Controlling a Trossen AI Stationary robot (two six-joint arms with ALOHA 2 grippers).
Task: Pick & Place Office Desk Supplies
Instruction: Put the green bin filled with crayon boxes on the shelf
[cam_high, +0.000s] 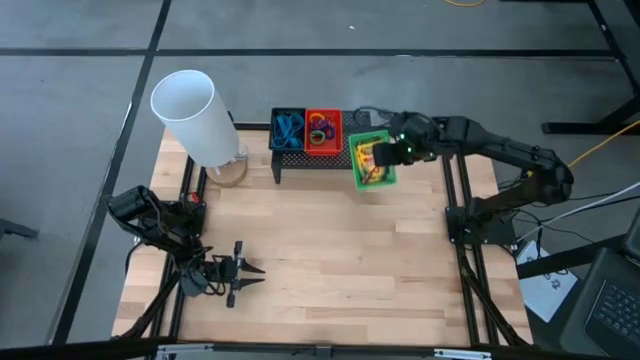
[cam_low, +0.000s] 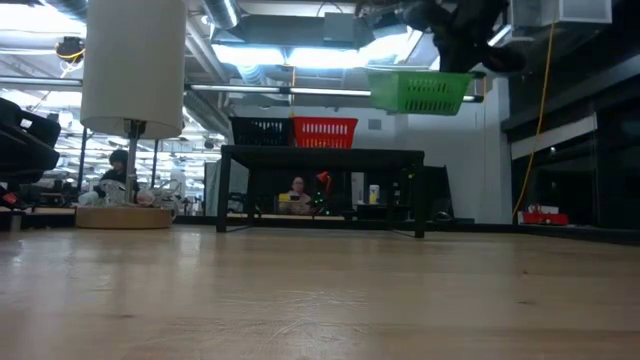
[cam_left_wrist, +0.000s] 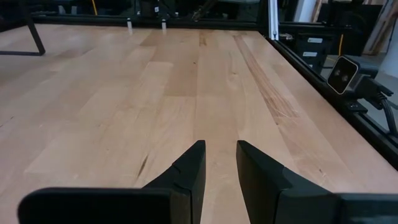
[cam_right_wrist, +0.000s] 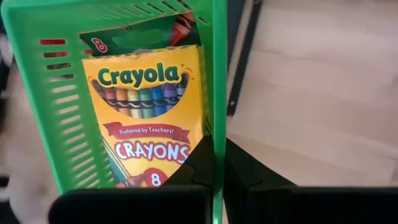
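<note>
Right gripper (cam_high: 388, 154) is clamped on the wall of the green basket (cam_high: 373, 160), one finger inside and one outside; the basket is held in the air at the right end of the black stand (cam_high: 312, 158), toward one o'clock on the table (cam_high: 330, 270); a crayon box (cam_right_wrist: 144, 118) lies inside it; the black basket (cam_high: 287, 130) and red basket (cam_high: 322, 131) sit on the stand. Left gripper (cam_high: 245, 274) rests near seven o'clock, fingers slightly parted, holding nothing. White cylinder (cam_high: 190, 115) stands at eleven o'clock.
</note>
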